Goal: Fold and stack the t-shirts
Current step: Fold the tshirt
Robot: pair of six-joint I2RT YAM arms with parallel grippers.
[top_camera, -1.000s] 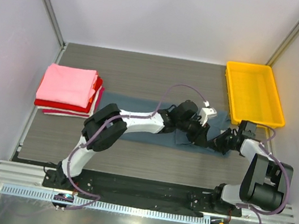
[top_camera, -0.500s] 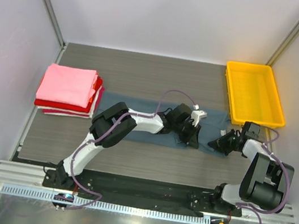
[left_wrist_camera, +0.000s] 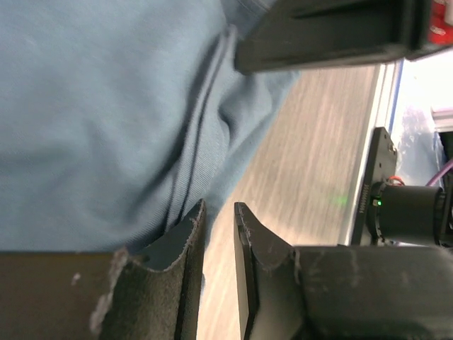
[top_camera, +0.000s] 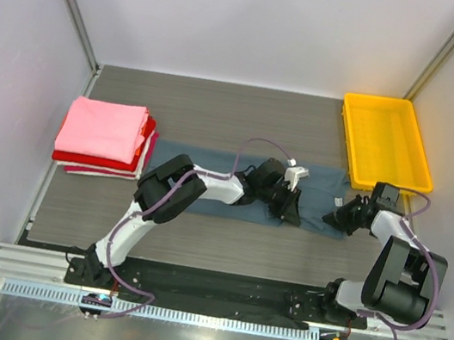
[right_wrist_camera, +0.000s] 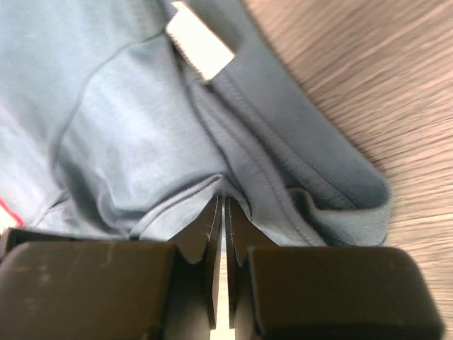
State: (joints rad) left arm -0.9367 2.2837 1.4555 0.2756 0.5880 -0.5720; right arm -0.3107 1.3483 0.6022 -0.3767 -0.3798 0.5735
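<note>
The slate blue-grey cotton t-shirt (top_camera: 211, 160) lies much as it did a second ago, stretched out under the two arms, its 3 o'clock end reaching just short of the yellow plastic tray (top_camera: 382, 181). The left gripper (top_camera: 293, 215) has slid a touch toward 9 o'clock, and the right gripper (top_camera: 334, 220) has backed off toward 3 o'clock.

In the right wrist view the fingers are pressed almost together, only a slit between them; a fold of the shirt near the collar tents up into their tips, so that one is pinching cloth. In the left wrist view the fingers stand narrowly apart with bare table showing through the gap; the shirt's hem lies against the outer face of one finger and none of it shows in the gap.

The shirt runs as a long band from 9 to 3 o'clock across the middle of the dark wood-grain table (top_camera: 218, 116). There is bare board at 12 o'clock and a narrower strip at 6; the stack of folded pink tee (top_camera: 103, 127), red tee (top_camera: 147, 146) and white tee (top_camera: 100, 172) sits right up against the shirt's end at 9 o'clock; the tray is near the right gripper at 1 o'clock.
</note>
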